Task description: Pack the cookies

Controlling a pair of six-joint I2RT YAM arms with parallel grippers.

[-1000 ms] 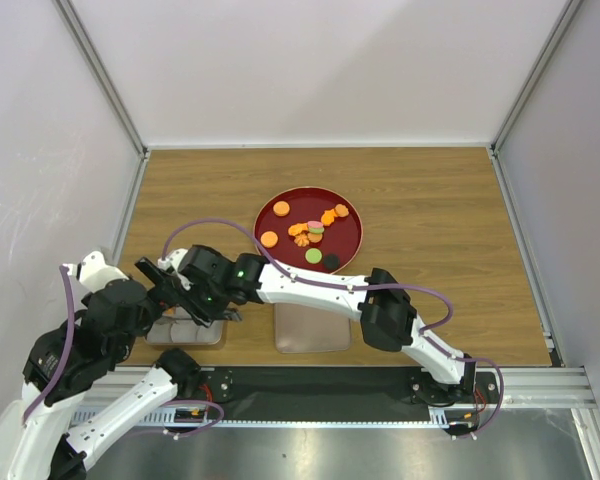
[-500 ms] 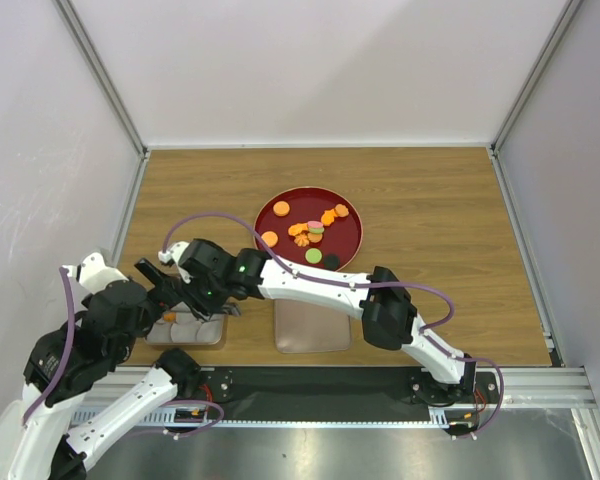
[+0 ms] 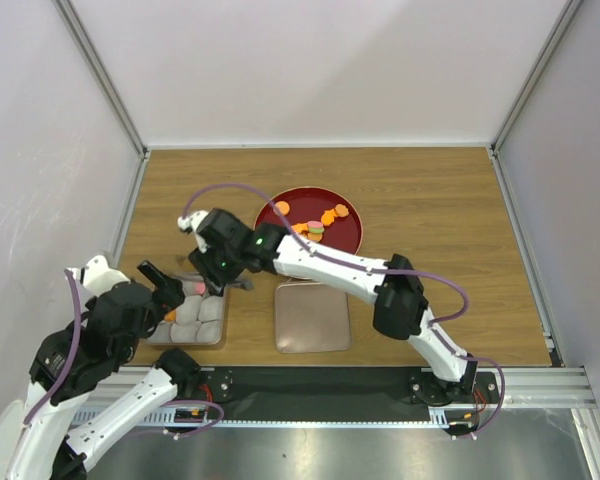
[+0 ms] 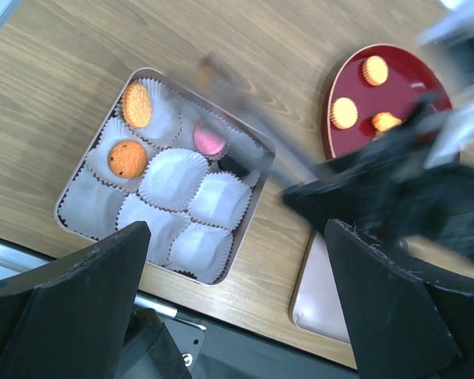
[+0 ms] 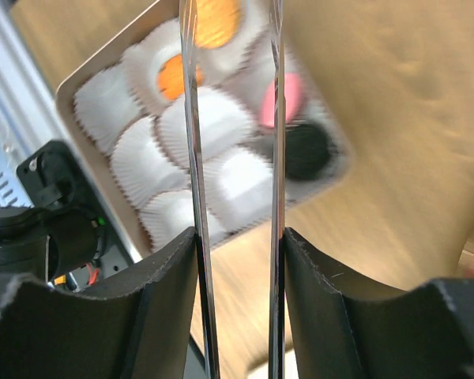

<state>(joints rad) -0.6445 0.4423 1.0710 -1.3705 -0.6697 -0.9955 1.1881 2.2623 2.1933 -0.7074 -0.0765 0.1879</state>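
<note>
Several cookies (image 3: 327,216), mostly orange, lie on the red plate (image 3: 346,243). Two orange cookies (image 4: 137,105), a pink one (image 4: 209,140) and a dark one (image 4: 235,164) sit in white paper cups in the metal tin (image 4: 246,219). My right gripper (image 5: 238,237) is shut on metal tongs (image 5: 191,118), whose two blades stand apart with nothing between them. It hangs over the tin's far right corner (image 3: 220,268). My left gripper (image 4: 237,300) is open and empty, high above the left part of the tin.
A pinkish-brown rounded-square lid (image 3: 312,318) lies right of the tin (image 3: 216,338), below the plate. Several paper cups (image 4: 174,178) in the tin hold nothing. Grey walls close in the table on three sides.
My right arm has lifted off the tin and swung away toward the plate, uncovering the tin. The left arm has barely moved.
</note>
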